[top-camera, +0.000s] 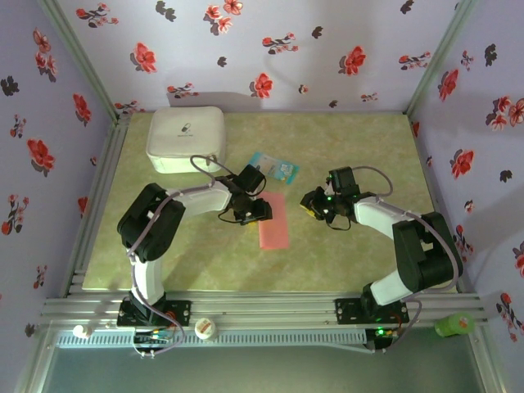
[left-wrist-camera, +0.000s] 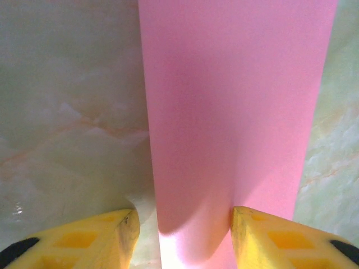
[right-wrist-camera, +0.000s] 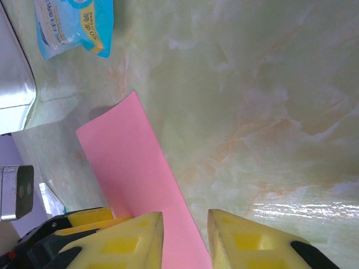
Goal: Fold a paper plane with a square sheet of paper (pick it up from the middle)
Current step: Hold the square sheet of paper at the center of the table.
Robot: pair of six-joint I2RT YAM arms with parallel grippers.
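As things lie at this count, six entries, largest first.

1. surface (top-camera: 360, 147): pale green marble-look top, walled w/ floral cloth. Carries all below.
2. white case (top-camera: 185, 139): rounded, shut, far-left corner, apart from the work.
3. left tool (left-wrist-camera: 184, 224): yellow fingers spread, nothing clamped. They straddle one long edge of the sheet, one finger over bare surface, the other over paper. Contact w/ paper: cannot tell.
4. right tool (right-wrist-camera: 185, 224): fingers parted by a narrower gap, gripping nothing. Poised just short of the sheet's other long edge, opposite the left tool.
5. square sheet of paper (top-camera: 273, 223): salmon pink, lying flat mid-surface btwn the two tools. Reads as a narrow rectangle, not a square, so prob. folded once in half lengthwise. Status, by my reckoning: early. Done: centre fold at most. Left: nose corners, body fold, wings. No pointed end or slanted crease shows yet.
6. light-blue packet (right-wrist-camera: 73, 25): small, printed, just beyond the sheet's far end, near the case.

Markings: packet has dark-blue lettering and a yellow band w/ what looks like "60" plus more chars, too blurred to read. Case lid bears a small grey mark, illegible. Sheet: plain, no print.
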